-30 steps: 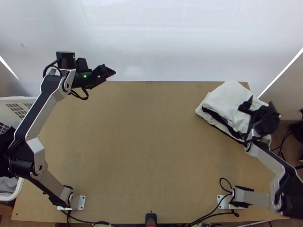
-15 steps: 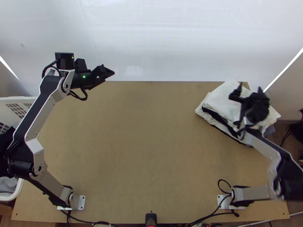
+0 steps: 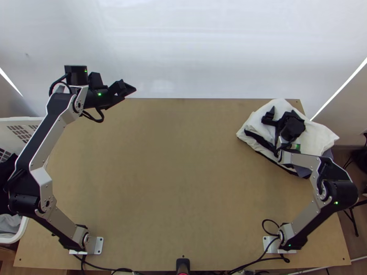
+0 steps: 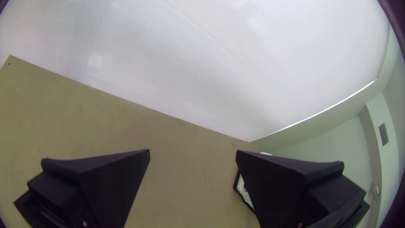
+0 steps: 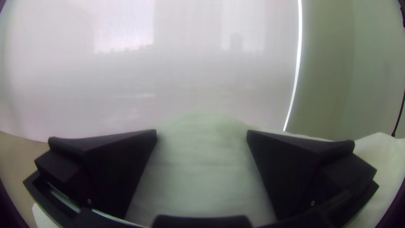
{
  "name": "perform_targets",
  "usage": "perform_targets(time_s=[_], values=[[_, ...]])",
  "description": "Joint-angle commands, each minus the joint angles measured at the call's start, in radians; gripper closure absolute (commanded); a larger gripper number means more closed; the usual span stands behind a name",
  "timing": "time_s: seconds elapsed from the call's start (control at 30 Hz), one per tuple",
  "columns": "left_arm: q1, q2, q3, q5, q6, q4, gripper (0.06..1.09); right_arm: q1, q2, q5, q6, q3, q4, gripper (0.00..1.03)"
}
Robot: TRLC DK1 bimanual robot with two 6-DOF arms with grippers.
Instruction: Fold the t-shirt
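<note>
We look down on a light wooden table (image 3: 183, 183), its far edge set against a broad, whitish, faintly glossy sheet (image 3: 206, 55), with a thin bright strip (image 3: 339, 94) slanting down beside it at right. At the far right corner we see the white cloth (image 3: 321, 135), folded and lying atop a stack with black and blue-grey layers (image 3: 327, 154), reaching past the table's right edge; we cannot tell which layer is the t-shirt. Over it hangs the right gripper (image 3: 282, 112), fingers parted, contact unclear. The left gripper (image 3: 129, 87) is near the far edge at left, its fingers also apart. Left of the table stands a white plastic basket with slotted sides (image 3: 39, 120), holding dark cloth (image 3: 5, 176) and grey cloth (image 3: 8, 223). Black cables (image 3: 254, 250) trail along the near edge, brown wooden flooring (image 3: 357, 229) shows at right, and a grey vent (image 4: 383, 134) marks the room's pale wall (image 4: 329, 135).
</note>
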Motion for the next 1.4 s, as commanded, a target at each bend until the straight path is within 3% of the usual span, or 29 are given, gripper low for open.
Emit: perform_targets(time_s=[0.0, 0.33, 0.47, 0.73, 0.9, 1.37], values=[[0.004, 0.011, -0.003, 0.001, 0.004, 0.004, 0.10, 0.005, 0.066, 0.011, 0.003, 0.010, 0.003, 0.04], [0.007, 0.011, -0.007, 0.001, 0.004, 0.004, 0.10, 0.008, 0.082, 0.024, 0.003, 0.018, 0.017, 0.04], [0.010, 0.005, -0.007, 0.001, 0.004, 0.004, 0.10, -0.006, -0.058, 0.027, 0.001, 0.003, 0.017, 0.04], [0.022, -0.006, -0.015, 0.001, 0.004, 0.004, 0.10, -0.151, -0.287, 0.027, -0.032, -0.164, 0.012, 0.04], [0.013, -0.006, -0.007, 0.001, 0.004, 0.002, 0.10, -0.217, -0.267, 0.025, -0.026, -0.269, 0.018, 0.04], [-0.001, 0.005, 0.039, -0.011, 0.027, -0.050, 0.10, -0.263, -0.093, 0.028, 0.006, -0.243, 0.061, 0.04]])
